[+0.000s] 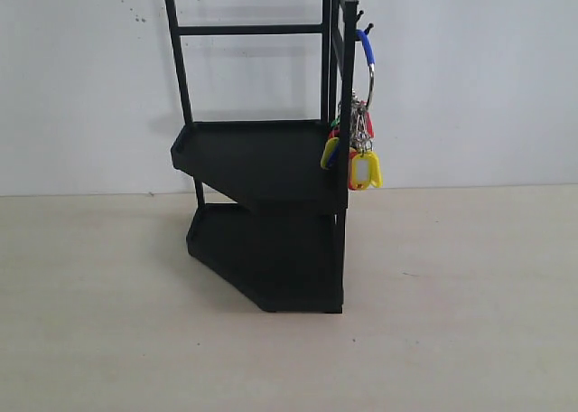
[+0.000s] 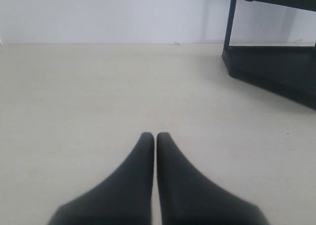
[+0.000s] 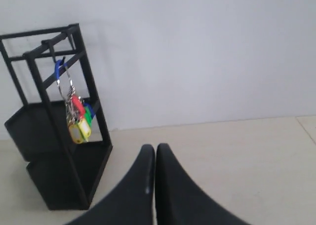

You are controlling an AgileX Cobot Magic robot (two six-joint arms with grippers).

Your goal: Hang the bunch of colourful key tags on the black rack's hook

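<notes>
Item: one black rack (image 1: pixel 262 192), in which two trays are counted, upper tray (image 1: pixel 253 150) and lower tray (image 1: pixel 262 267). One colourful key tag bunch (image 1: pixel 362 163); its overlapping tags cannot be counted exactly. Two grippers are recorded: left gripper (image 2: pixel 155 137), right gripper (image 3: pixel 155 149).

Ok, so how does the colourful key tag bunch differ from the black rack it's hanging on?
The black rack is one solid black; the key tag bunch mixes red, yellow, green and blue tags on a silver ring. The rack is far larger than the bunch. The rack stands on the table, while the bunch dangles off its upper frame, clear of the table. Shared: they touch where the ring hangs.
</notes>
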